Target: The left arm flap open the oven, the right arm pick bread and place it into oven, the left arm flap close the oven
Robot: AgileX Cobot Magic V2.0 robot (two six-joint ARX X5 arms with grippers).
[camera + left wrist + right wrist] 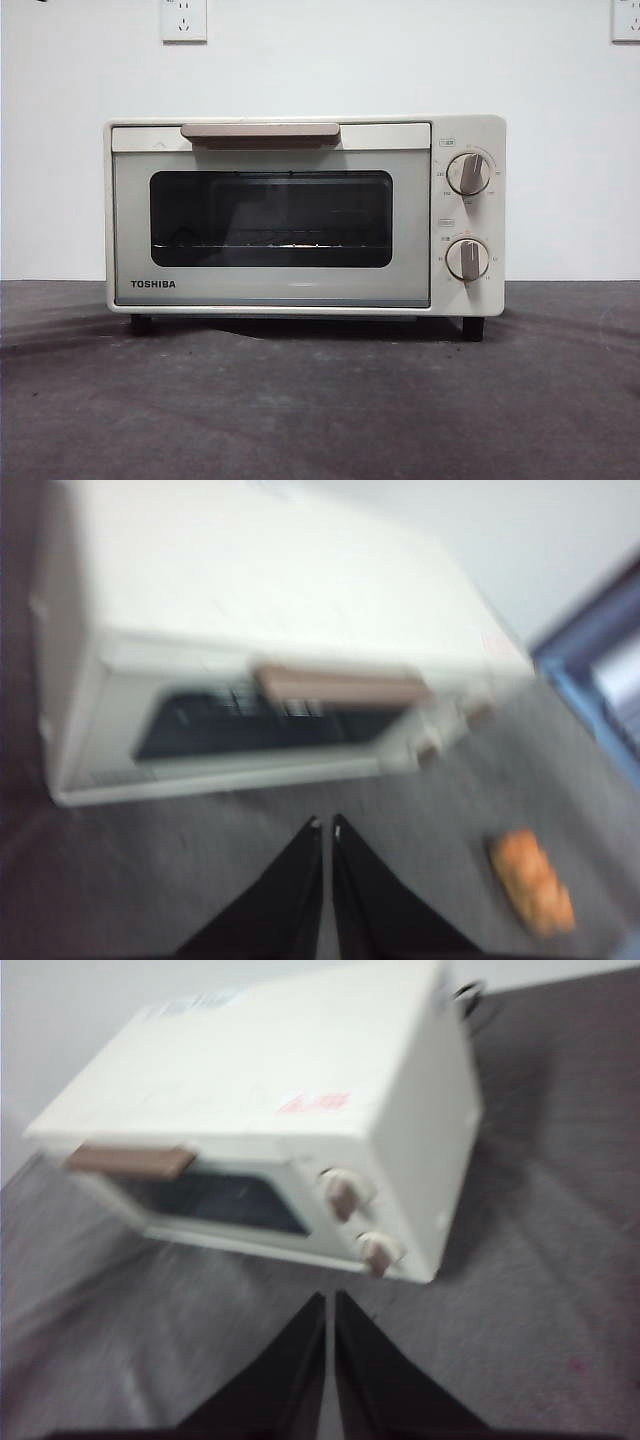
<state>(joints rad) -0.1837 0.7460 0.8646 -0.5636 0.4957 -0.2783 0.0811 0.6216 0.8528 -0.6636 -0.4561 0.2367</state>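
Cream-white and boxy, the oven (305,215) stands square on a dark grey table (320,400), its drop-down door shut so the beige bar handle (260,131) sits along the top edge, where a gripper can hook it and pull down. Through the dark glass window (270,218) only the wire rack (270,243) shows; no loaf is inside. The bread (532,882), a small golden-orange lump, lies on the table out in front of the oven toward its knob side, apart from it, within the right arm's likely reach. The left gripper (326,825) hovers above the table before the door, jaws pressed together and empty. The right gripper (329,1298) waits likewise, jaws closed, holding nothing.
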